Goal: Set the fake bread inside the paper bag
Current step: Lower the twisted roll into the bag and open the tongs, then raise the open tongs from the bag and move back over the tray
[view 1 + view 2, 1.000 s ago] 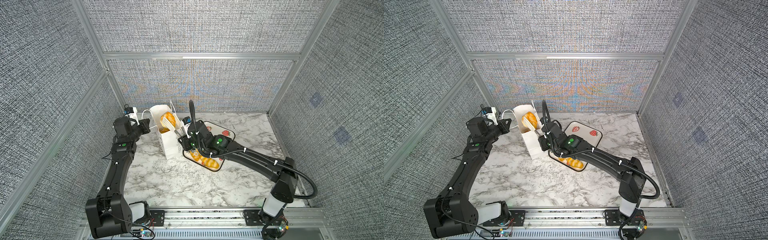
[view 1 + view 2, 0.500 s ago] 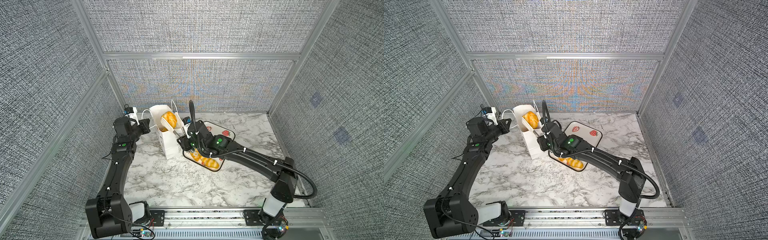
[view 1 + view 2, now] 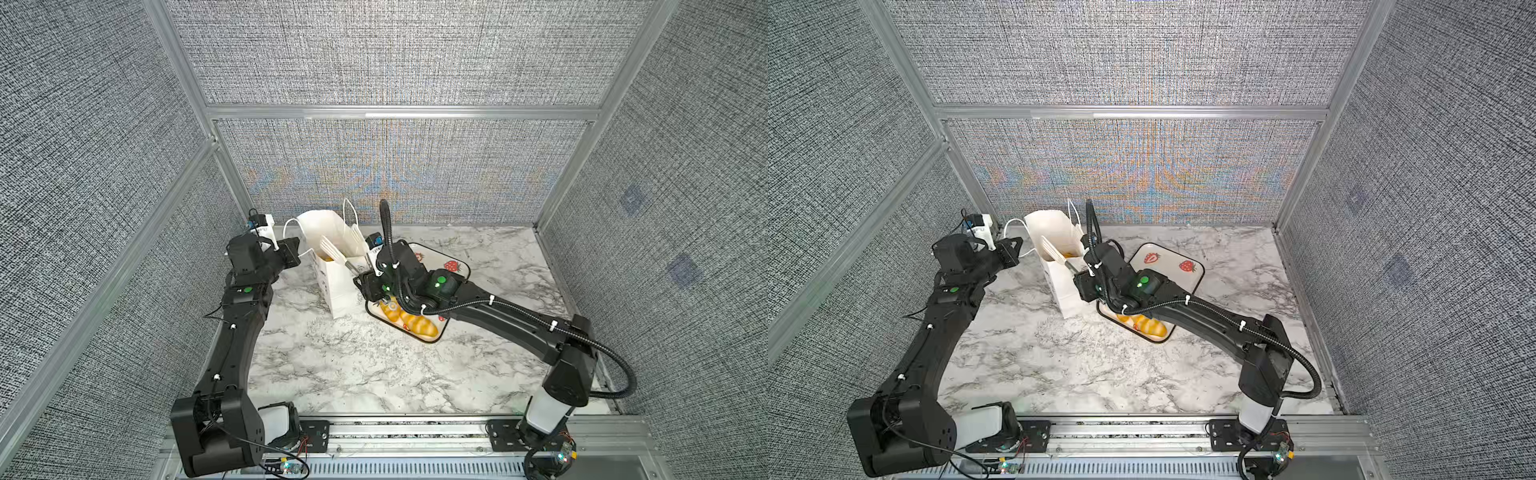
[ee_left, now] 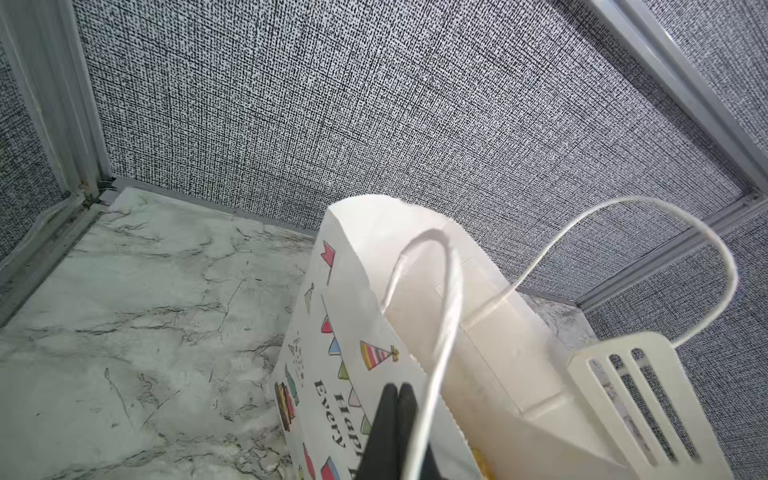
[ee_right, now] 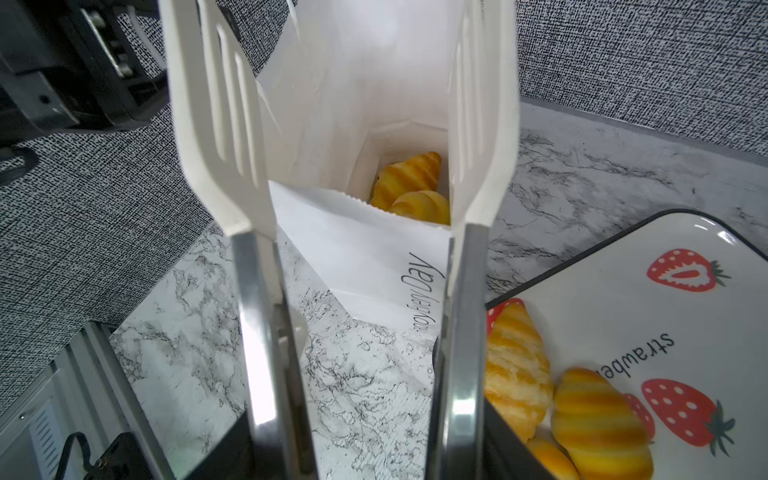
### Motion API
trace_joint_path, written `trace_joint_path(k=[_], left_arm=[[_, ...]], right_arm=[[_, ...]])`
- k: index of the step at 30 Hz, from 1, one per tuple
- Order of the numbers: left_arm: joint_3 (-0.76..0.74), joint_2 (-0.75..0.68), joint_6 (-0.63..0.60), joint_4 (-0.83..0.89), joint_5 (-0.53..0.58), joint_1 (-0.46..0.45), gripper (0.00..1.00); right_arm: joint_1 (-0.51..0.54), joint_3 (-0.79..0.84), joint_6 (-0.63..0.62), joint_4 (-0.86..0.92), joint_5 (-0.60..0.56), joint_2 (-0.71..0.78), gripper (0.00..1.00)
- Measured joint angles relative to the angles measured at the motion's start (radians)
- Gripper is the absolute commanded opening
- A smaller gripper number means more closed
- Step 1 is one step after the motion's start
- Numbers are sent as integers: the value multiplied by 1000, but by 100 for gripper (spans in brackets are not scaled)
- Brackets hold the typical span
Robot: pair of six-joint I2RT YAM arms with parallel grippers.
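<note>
Two glossy striped rolls (image 5: 409,187) sit in the paper bag (image 5: 361,249); right claw (image 3: 362,274) grips spread slotted tongs (image 5: 216,124), left claw (image 4: 395,411) pinches cord (image 4: 446,332).

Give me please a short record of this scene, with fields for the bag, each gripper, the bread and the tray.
bag: upright on the table, mouth open
left gripper: shut on the handle
right gripper: holds tongs, blades apart at the bag's mouth, nothing between them
bread in bag: two pieces visible
bread on tray: at least three pieces
tray position: on the table, beside the bag
</note>
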State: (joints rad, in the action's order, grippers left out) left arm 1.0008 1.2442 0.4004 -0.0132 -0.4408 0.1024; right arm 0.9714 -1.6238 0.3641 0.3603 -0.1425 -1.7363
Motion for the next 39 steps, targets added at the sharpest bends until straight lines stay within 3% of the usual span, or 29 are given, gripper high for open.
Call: trace_joint_path(k=[18, 39], left_arm=[[-3, 0, 0, 0, -3, 0, 0], [-3, 0, 1, -1, -3, 0, 0]], right_arm=[[3, 3, -32, 1, -9, 91, 59], [-50, 146, -59, -4, -86, 269, 59]])
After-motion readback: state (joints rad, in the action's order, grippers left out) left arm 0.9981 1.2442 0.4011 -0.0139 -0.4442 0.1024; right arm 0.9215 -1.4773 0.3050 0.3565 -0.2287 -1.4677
